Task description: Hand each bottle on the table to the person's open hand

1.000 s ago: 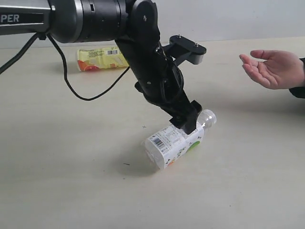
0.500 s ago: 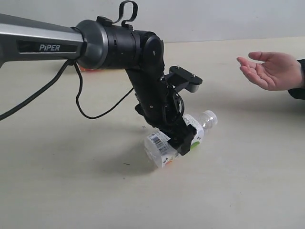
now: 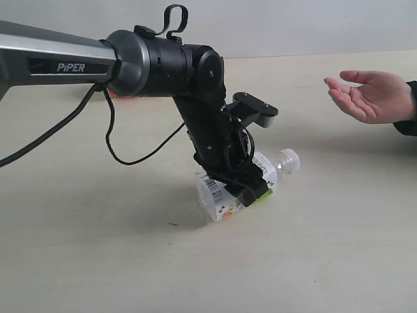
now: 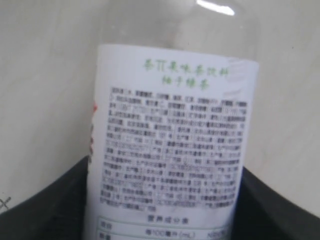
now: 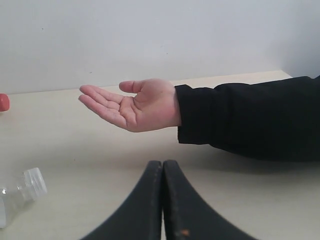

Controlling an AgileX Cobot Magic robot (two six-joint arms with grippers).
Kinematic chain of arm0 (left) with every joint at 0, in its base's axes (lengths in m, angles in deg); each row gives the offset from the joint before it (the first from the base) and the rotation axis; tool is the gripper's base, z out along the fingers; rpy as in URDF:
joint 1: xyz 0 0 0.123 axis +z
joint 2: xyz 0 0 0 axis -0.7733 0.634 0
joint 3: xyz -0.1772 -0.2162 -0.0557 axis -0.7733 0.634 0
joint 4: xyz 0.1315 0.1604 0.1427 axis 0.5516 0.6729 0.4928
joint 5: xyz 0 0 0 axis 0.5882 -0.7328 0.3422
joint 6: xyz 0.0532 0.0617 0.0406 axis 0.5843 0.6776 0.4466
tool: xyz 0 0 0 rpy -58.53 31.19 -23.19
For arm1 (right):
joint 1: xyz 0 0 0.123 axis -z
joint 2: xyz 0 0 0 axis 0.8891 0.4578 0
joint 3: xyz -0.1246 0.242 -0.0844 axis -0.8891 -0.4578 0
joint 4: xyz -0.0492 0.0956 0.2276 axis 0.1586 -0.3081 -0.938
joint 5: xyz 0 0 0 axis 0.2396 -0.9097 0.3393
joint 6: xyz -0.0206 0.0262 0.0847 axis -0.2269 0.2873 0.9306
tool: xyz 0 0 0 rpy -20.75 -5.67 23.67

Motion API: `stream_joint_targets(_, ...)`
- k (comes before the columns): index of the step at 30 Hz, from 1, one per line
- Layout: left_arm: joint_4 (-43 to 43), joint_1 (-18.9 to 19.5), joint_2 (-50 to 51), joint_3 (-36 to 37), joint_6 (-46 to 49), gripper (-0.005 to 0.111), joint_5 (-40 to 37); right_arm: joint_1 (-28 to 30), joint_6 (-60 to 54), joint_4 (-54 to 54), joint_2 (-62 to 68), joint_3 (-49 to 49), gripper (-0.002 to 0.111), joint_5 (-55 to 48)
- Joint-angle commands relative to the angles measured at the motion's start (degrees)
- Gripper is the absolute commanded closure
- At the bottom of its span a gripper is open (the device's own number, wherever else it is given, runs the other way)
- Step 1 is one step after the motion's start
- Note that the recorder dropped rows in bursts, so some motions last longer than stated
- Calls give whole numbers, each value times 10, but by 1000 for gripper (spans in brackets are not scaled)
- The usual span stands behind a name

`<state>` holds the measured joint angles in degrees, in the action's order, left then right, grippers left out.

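Observation:
A white-labelled bottle with a clear cap lies on its side on the pale table. My left gripper is down over its middle. In the left wrist view the black fingers press against both sides of the bottle's label, so the gripper is shut on it. The person's open hand waits palm up at the right, well apart from the bottle. My right gripper is shut on nothing and points toward that hand. The bottle's clear cap shows nearby.
A red cap of another bottle shows at the edge of the right wrist view. The person's dark sleeve stretches across the table. A black cable hangs from the left arm. A pale wall backs the table.
My left gripper came down over the bottle and its fingers closed in against the bottle's sides. The bottle shifted slightly. The hand stayed where it was.

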<state>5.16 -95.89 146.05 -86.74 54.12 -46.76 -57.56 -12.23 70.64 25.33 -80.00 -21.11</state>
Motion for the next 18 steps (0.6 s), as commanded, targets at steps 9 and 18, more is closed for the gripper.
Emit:
stream_joint_targets(9,-112,-12,-121,-7,-20,104,40,-2,0,1,-3,-3,108,4)
stream_joint_targets(18,-115,-65,-125,-117,-211,104,188,-2,-1,1,-3,-3,108,4)
